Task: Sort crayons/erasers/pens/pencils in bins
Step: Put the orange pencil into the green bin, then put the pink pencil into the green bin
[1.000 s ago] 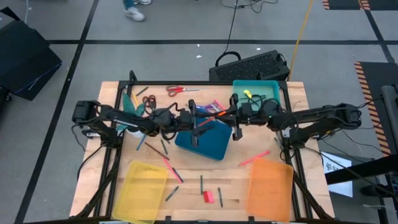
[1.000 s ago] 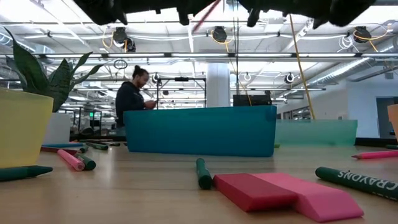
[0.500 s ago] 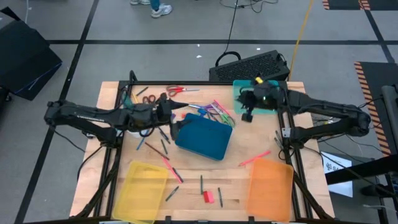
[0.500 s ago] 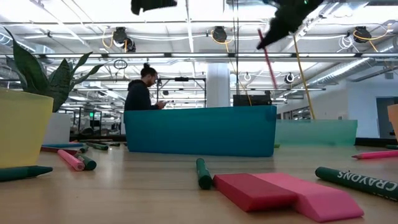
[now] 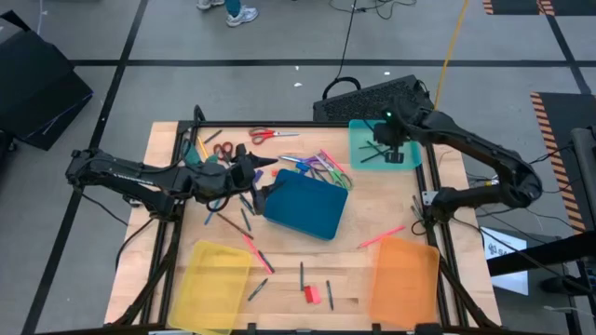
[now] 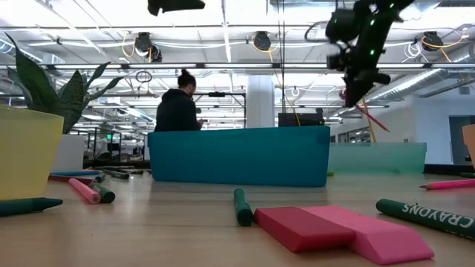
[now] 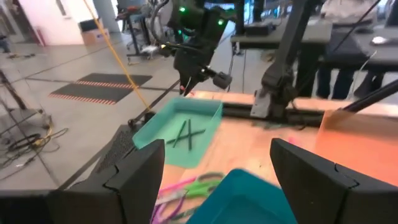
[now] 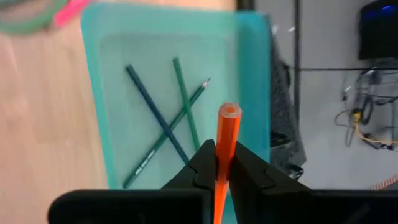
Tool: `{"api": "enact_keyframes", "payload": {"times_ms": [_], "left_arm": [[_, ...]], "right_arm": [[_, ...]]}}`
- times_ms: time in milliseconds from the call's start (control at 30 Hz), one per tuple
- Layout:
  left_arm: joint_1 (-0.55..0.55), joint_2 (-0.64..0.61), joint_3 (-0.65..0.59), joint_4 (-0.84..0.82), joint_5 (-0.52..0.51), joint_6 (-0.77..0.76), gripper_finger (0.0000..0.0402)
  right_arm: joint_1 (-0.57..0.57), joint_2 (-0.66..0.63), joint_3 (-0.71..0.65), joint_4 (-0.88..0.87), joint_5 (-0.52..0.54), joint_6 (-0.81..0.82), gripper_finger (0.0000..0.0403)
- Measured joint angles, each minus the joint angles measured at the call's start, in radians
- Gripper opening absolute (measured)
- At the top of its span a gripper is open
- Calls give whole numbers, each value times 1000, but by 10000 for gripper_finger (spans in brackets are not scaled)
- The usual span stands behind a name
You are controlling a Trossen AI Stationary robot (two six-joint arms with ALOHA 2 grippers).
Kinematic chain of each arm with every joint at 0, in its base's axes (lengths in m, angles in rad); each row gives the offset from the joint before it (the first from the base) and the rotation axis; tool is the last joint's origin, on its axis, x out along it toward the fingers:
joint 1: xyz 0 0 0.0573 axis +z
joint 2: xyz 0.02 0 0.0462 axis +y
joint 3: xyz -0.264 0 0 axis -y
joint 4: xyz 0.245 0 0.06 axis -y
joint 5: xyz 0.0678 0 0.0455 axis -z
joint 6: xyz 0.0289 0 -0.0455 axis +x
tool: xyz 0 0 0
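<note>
The right gripper [image 8: 219,163] hangs above the teal bin [image 5: 358,149], its fingers pinched on an orange pencil [image 8: 224,149] that points down at the bin's floor. Three pencils [image 8: 166,127] already lie crossed inside that bin, two green and one dark blue. In the low view the right gripper [image 6: 361,80] is well above the bin's rim, with the pencil slanting down below it.

The left gripper [image 5: 253,166] waits just beside the dark blue bin [image 5: 307,208], on the side away from the teal bin; its fingers [image 7: 134,180] stand wide apart with nothing between them.

Relative to the dark blue bin, the yellow bin [image 5: 213,276] and orange bin [image 5: 406,275] sit well apart toward the table's front edge, and two erasers [image 6: 338,230], red and pink, lie touching each other between those two. Loose crayons and pens [image 5: 317,166] are scattered around the dark blue bin, with red scissors [image 5: 268,136] beyond it.

The main risk I see is the drop height: released from here, the pencil may land on its end, bounce or tip over the low rim, most likely past the table's far edge, which runs just beside the teal bin. It could also strike the crossed pencils and skitter off them.
</note>
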Motion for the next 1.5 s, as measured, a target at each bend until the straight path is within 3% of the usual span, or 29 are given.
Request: {"api": "enact_keyframes", "payload": {"times_ms": [267, 667, 833, 1000, 1133, 1233, 1367, 1500], "left_arm": [[9, 1, 0, -137, -84, -104, 296], [28, 32, 0, -193, -125, -199, 296], [54, 32, 0, -322, -124, -328, 296], [92, 68, 0, -386, -32, -383, 296], [67, 139, 1, -238, 52, -331, 296], [42, 194, -2, -140, 88, -259, 296], [25, 211, -2, -80, 97, -204, 296], [29, 206, 0, -75, 62, -197, 296]], "right_arm": [[-29, 191, 0, 18, 1, -68, 16], [-29, 425, 0, 234, 21, -16, 16], [-28, 472, 0, 256, 24, 41, 76], [1, 424, 0, 260, 24, 44, 167], [65, 293, 0, 235, 20, 52, 215], [158, 172, 0, 165, -27, 104, 223], [328, 56, 0, 22, -73, 303, 216], [557, 33, 0, -110, 13, 527, 213]]}}
